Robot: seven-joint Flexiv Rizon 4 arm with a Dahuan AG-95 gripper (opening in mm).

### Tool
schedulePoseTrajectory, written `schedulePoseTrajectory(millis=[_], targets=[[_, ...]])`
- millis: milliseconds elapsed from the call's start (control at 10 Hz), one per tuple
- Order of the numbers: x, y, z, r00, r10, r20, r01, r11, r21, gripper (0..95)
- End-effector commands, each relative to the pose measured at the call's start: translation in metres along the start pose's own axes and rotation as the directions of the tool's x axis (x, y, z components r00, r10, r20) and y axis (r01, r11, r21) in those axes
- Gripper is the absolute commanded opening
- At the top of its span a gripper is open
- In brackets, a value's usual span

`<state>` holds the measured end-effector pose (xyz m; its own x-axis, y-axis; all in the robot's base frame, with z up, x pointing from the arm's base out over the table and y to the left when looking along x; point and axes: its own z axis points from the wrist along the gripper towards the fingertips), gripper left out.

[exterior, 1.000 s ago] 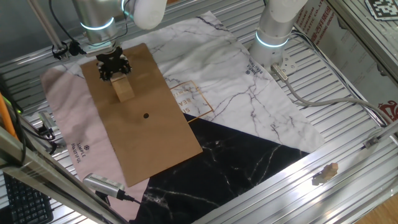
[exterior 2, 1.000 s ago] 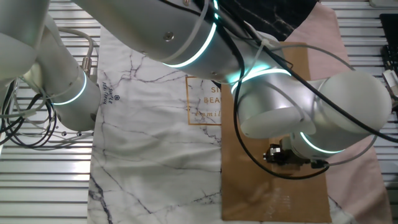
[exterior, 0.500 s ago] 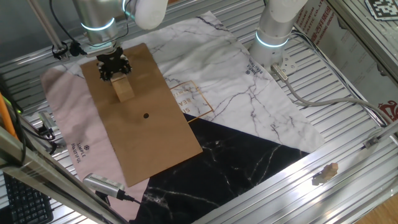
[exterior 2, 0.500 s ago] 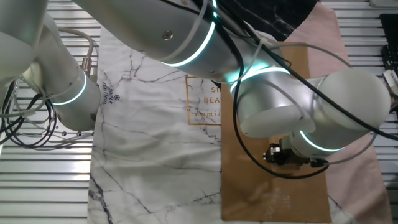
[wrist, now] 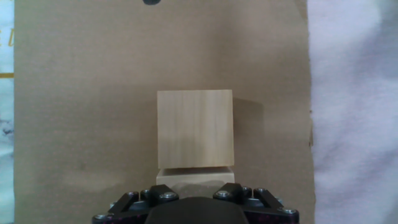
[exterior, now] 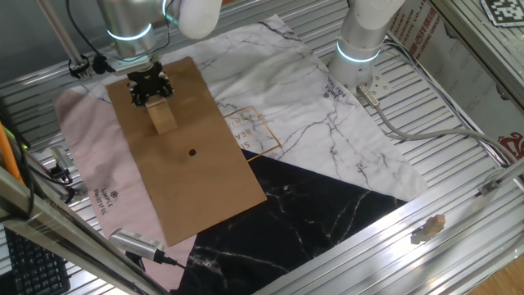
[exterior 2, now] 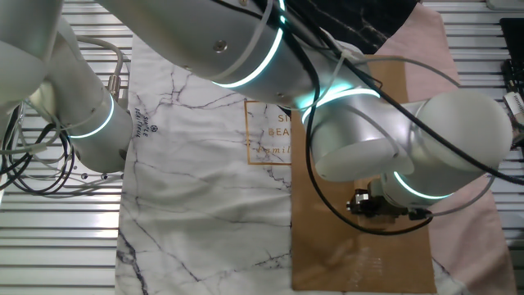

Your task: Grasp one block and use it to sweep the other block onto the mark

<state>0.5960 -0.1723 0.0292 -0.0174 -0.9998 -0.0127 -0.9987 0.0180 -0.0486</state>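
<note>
Two wooden blocks on brown paper: near block pinched in gripper, touching far block. Sweep under way; next, push straight toward mark, well ahead

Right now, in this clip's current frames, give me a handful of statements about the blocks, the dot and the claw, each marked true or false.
1. Both wooden blocks sit on the brown sheet. True.
2. The free block already covers the black dot. False: the dot lies bare on the sheet, apart from the block.
3. The claw is behind the blocks, on the side away from the dot. True.
4. The dot lies inside the orange square outline. False: it is on the brown sheet, beside the outline.
5. The two blocks are far apart. False: the held block is right against the free block.
</note>
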Motion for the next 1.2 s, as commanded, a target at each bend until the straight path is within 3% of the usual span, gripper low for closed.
schedulePoseTrajectory(millis=[100, 300, 500, 1200], targets=[[0.0004, -0.0001, -0.0002, 1.000, -0.017, -0.004, 0.017, 1.000, -0.002, 0.0], [0.0004, -0.0001, -0.0002, 0.998, -0.069, 0.004, 0.069, 0.998, -0.004, 0.0], [0.0004, -0.0001, -0.0002, 0.992, -0.121, 0.025, 0.121, 0.993, 0.014, 0.0], [0.0004, -0.0001, -0.0002, 0.989, -0.139, 0.059, 0.137, 0.990, 0.027, 0.0]])
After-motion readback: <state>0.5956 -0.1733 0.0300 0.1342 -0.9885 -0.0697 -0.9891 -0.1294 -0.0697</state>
